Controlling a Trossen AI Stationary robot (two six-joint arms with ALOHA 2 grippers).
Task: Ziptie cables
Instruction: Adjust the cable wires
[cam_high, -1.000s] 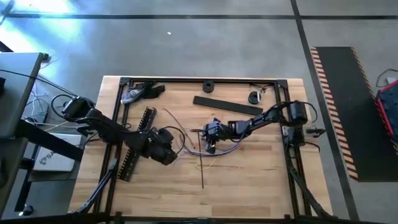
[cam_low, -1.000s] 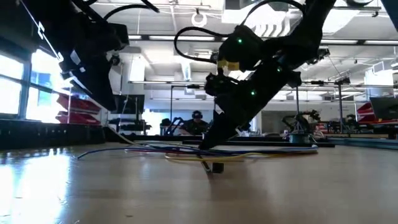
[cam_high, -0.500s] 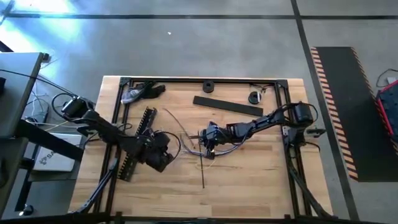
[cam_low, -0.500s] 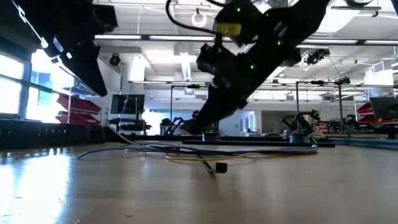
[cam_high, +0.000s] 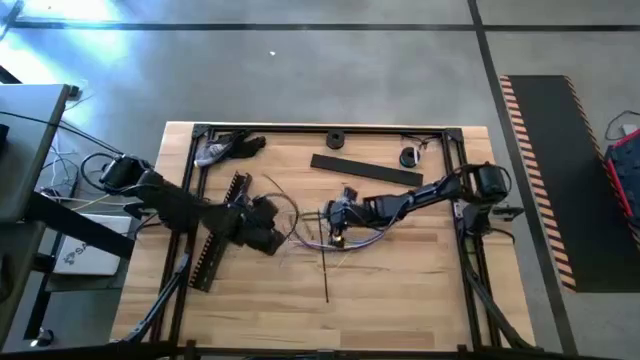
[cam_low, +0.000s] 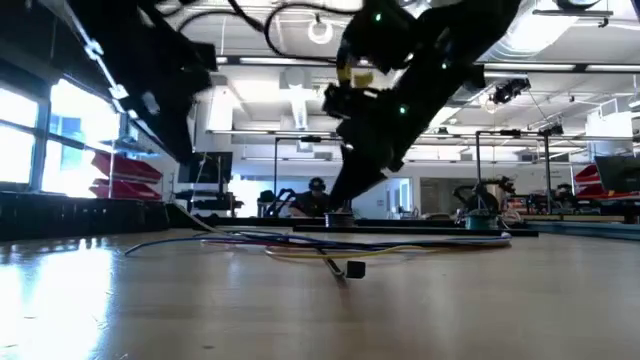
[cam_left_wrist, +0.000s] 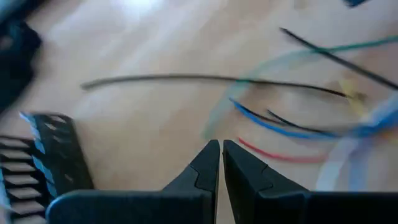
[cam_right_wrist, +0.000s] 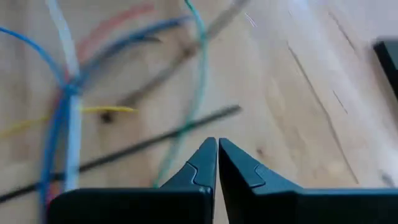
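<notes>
Both claws are pinched shut and empty, left claw (cam_high: 272, 237) and right claw (cam_high: 336, 226) flanking the loose cables (cam_high: 312, 240) on the tabletop (cam_high: 400, 290); looks like the gathering step, next they'd need bunching

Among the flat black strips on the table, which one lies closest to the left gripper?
The slotted comb-like strip, running diagonally right beside the left gripper. The plain black strip lies apart, nearer the far edge.

Table (cam_high: 400, 270) pale smooth wood; cables (cam_high: 300, 232) thin plastic-coated.

Slotted black strips (cam_high: 222, 231), flat bar (cam_high: 365, 169)
</notes>
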